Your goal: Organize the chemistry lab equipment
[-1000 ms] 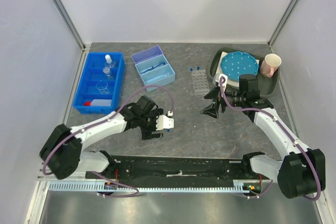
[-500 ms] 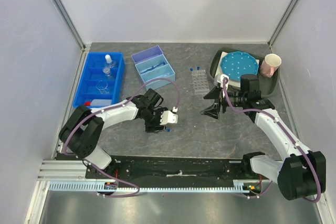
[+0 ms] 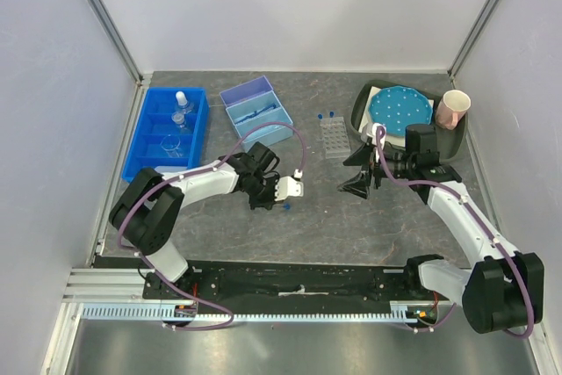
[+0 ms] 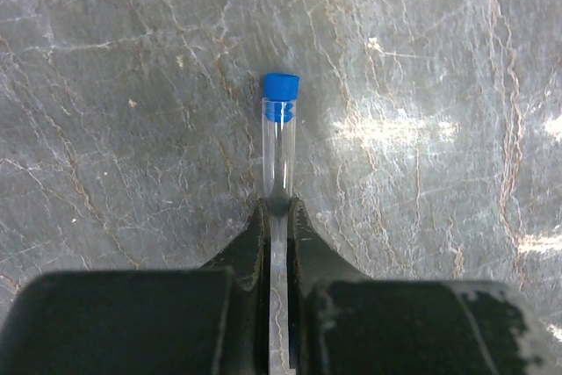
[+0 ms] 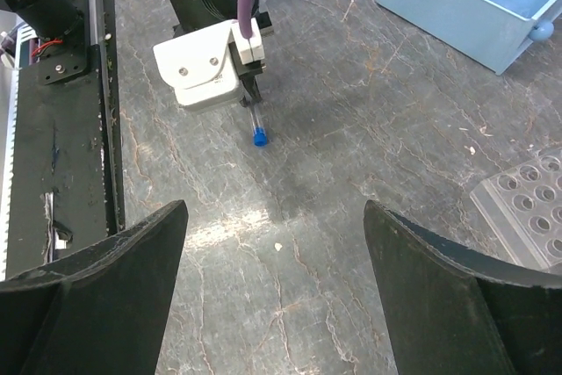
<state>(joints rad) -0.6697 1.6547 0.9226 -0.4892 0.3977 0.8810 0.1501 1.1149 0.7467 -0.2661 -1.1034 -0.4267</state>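
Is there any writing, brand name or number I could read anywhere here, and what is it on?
None can be read.
The blue-capped tube held in the left gripper shows no label or marks.
The pinkish cup is too small to show any print.
The tube rack looks unmarked.

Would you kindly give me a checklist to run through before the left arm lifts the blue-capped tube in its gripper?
1. Left gripper shut on the blue-capped tube: ok, the jaws pinch its bottom end.
2. Cap seated on the tube: ok.
3. Grip near the tube's middle: not ok, most of the tube sticks out past the fingers.
4. Tube already off the table: cannot tell.
5. Right gripper open and apart from the tube: ok.
6. Free holes in the tube rack: ok, most holes in view are empty.
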